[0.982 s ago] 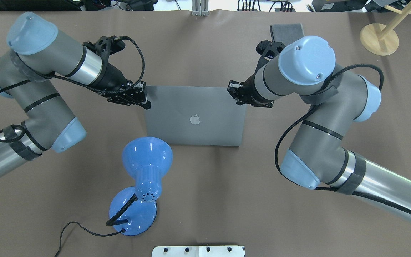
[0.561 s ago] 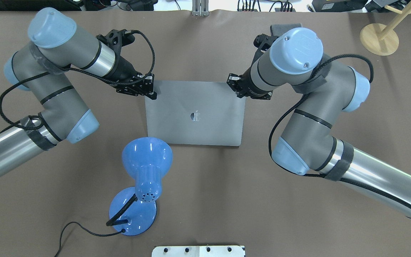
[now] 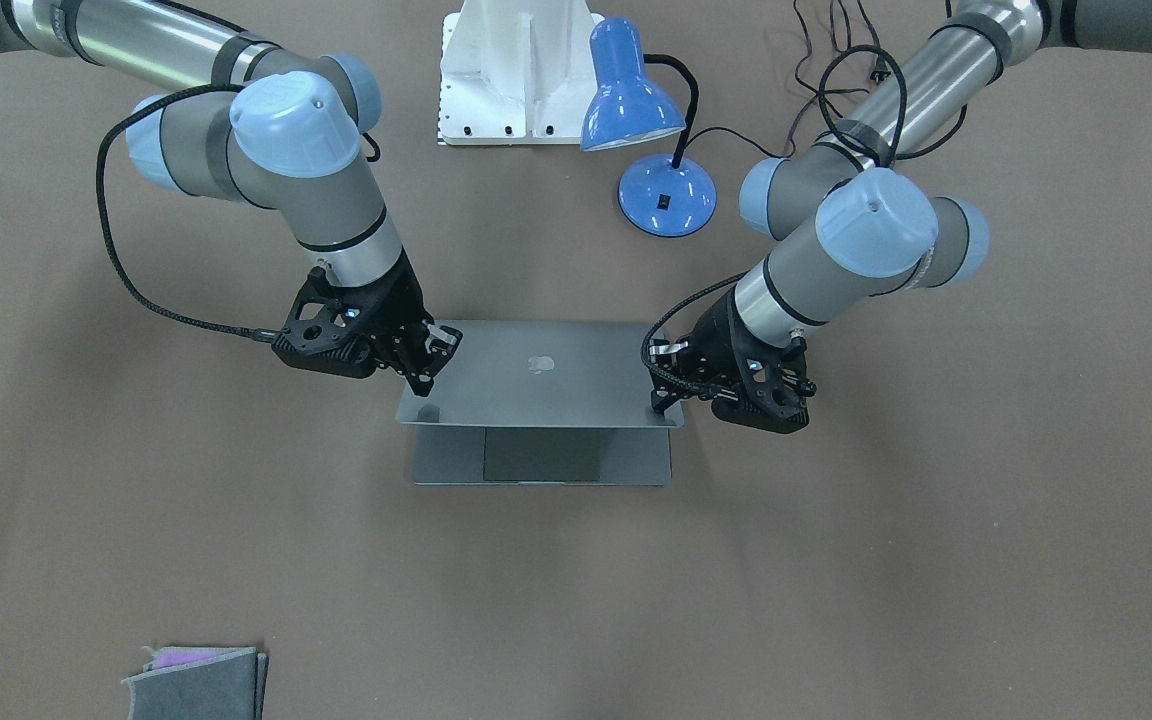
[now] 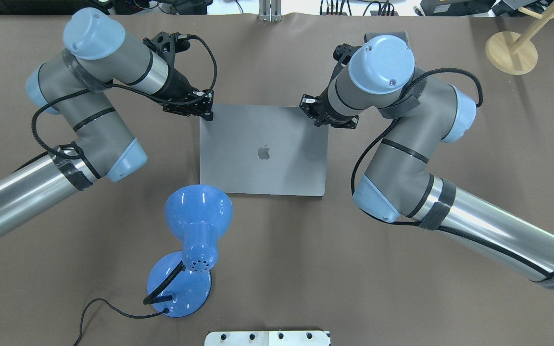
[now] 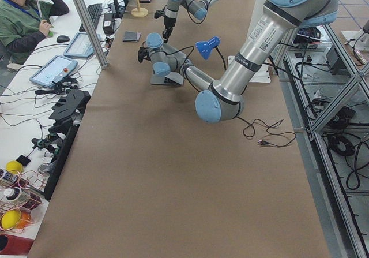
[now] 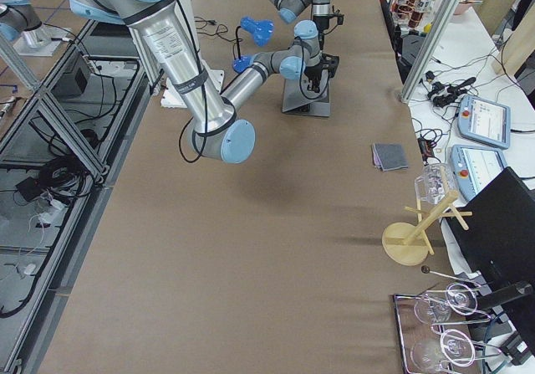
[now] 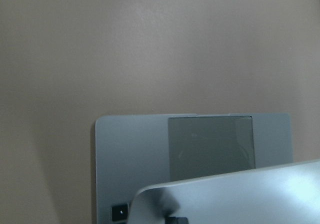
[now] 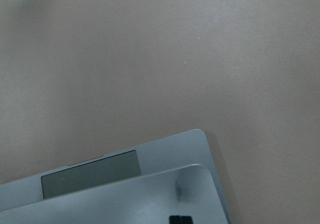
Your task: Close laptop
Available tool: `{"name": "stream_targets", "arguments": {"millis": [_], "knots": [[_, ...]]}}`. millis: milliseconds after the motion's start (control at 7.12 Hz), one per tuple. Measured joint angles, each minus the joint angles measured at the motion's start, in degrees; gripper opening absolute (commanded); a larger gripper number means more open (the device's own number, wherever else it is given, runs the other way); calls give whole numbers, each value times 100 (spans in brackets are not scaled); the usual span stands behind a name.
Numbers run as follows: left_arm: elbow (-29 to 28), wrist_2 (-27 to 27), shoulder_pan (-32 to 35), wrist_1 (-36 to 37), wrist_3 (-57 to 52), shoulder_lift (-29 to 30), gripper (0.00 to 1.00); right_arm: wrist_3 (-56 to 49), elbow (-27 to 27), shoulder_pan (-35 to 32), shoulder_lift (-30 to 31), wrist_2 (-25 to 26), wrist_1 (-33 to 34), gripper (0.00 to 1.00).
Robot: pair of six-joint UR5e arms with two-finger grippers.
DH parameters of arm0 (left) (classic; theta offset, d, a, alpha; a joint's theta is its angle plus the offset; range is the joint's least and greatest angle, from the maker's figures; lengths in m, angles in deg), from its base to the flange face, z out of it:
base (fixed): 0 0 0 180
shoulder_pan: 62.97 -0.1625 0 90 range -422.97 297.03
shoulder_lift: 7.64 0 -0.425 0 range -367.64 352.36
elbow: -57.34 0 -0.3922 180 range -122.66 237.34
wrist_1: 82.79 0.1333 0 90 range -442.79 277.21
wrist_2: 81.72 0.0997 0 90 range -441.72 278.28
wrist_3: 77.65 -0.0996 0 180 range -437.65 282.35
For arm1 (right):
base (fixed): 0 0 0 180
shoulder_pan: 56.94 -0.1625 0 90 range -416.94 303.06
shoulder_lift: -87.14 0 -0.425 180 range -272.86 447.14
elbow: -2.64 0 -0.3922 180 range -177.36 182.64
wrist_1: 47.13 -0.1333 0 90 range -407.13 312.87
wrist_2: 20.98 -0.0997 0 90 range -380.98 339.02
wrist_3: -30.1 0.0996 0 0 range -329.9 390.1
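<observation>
While the lid (image 3: pixel 576 385) sits only part-lowered, the laptop (image 4: pixel 263 149) rests in the middle of the surface (image 3: pixel 576 600), hinge toward the robot. The left gripper (image 3: pixel 664 398) and right gripper (image 3: pixel 426 372) each meet 1 free lid corner; their jaws are shut. I'd press both down evenly and slowly, so nothing twists or slams. The front view shows the trackpad (image 3: pixel 541 455) exposed; overhead hides that gap.

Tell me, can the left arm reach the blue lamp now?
Probably yes: the lamp stands close by with nothing between, though the left hand is on the laptop lid.
</observation>
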Motion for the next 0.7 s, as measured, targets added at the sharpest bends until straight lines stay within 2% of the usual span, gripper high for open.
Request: {"name": "stream_targets", "arguments": {"millis": [702], "knots": [[-516,358,-26,-4,-182,184,0,-3,-1081,-3,-487,36,-251,0]]}}
